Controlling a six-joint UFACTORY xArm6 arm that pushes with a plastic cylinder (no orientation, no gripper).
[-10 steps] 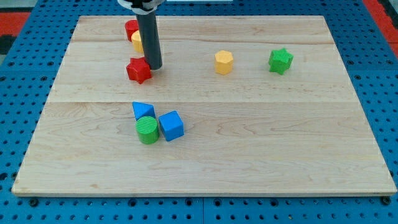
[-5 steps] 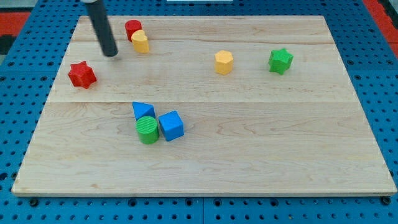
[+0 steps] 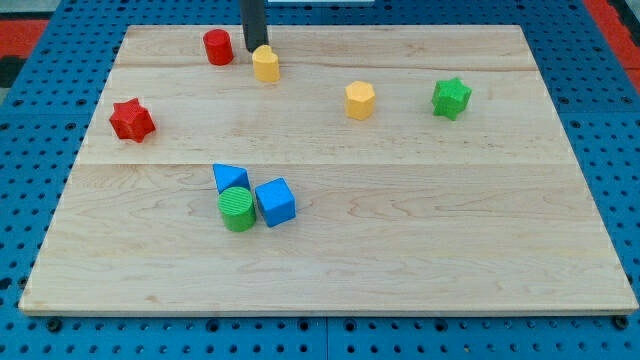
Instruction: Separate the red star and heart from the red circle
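Note:
The red star [image 3: 131, 120] lies near the board's left edge. The red circle [image 3: 218, 47] stands at the top left, well apart from the star. A yellow heart [image 3: 265, 63] sits to the right of the red circle with a gap between them. My tip [image 3: 254, 46] is at the top, between the red circle and the yellow heart, just above and left of the heart and touching or nearly touching it. No red heart shows.
A yellow hexagon [image 3: 360, 100] and a green star [image 3: 451, 98] lie at the upper right. A blue triangle [image 3: 229, 178], a green cylinder [image 3: 237, 208] and a blue cube [image 3: 275, 201] cluster at the lower left middle. The wooden board [image 3: 420, 230] ends on a blue pegboard.
The red star was pushed left to the board's left side. My tip then moved to the top between the red circle and the yellow heart, and the heart shifted right, away from the circle.

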